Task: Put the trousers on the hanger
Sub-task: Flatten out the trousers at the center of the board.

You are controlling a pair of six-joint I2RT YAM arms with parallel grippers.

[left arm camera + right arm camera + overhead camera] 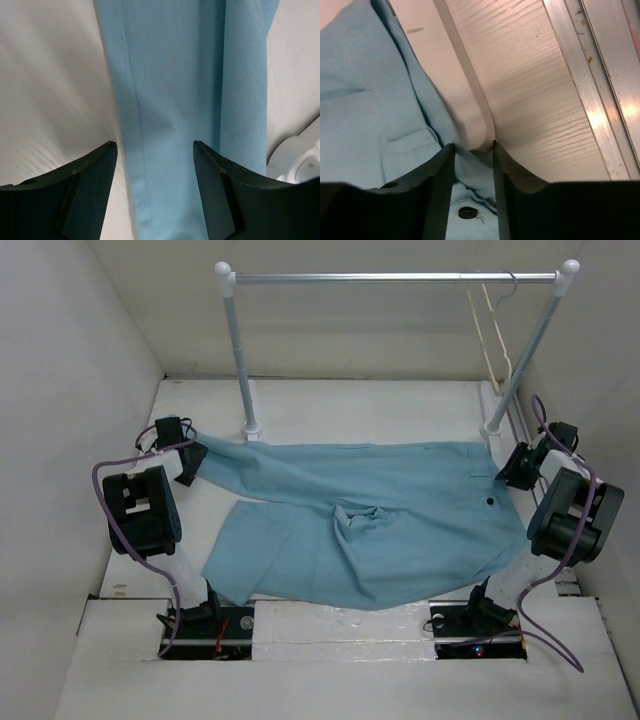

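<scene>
Cream hanger (500, 335) faint vs wall, hook on rail (400, 278).

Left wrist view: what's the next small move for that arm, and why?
Probably close the left gripper on the trousers: its fingers are open with leg cloth between them, and the leg lies flat on the table, ungrasped.

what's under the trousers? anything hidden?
Only white table shows around the trousers, which lie spread on it. Anything beneath the cloth is covered and cannot be seen. The hanger is not under them: it hangs on the rail.
</scene>
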